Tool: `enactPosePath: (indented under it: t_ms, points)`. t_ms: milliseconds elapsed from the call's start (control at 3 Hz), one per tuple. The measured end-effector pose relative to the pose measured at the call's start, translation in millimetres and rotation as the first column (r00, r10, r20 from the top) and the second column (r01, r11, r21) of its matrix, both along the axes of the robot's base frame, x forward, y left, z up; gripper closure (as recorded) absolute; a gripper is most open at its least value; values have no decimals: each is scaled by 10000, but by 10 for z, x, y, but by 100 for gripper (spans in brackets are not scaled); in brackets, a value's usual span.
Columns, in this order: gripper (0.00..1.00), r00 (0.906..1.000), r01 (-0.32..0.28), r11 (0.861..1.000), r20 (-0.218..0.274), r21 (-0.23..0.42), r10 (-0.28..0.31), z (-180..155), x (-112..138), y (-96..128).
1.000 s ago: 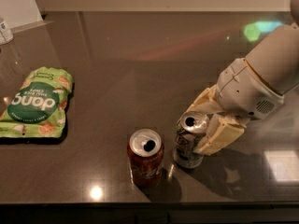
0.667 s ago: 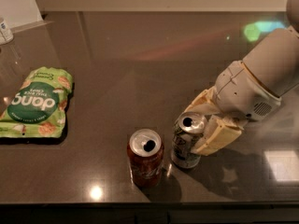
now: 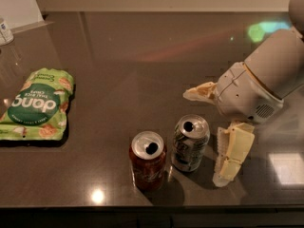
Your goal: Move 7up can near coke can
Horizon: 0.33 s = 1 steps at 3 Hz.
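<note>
The 7up can, silver-grey with a green logo, stands upright on the dark table near the front edge. The red coke can stands upright right next to it on its left, a narrow gap apart. My gripper is at the right of the 7up can and is open. One cream finger is behind the can and the other finger is at its right. Neither finger touches the can.
A green snack bag lies flat at the left of the table. A small white-labelled container stands at the far left back. The table's front edge runs just in front of the two cans.
My gripper was shut around the 7up can; its fingers have now spread apart and let go. The can stands on the table beside the coke can.
</note>
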State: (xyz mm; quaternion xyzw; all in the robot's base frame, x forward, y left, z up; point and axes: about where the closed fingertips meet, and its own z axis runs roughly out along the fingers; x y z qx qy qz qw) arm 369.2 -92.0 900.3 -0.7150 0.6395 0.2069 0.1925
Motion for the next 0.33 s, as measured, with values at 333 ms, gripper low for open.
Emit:
enactPosePath:
  t_ms: [333]
  points:
    - [0, 10000, 0, 10000, 2, 0, 0, 0, 0, 0]
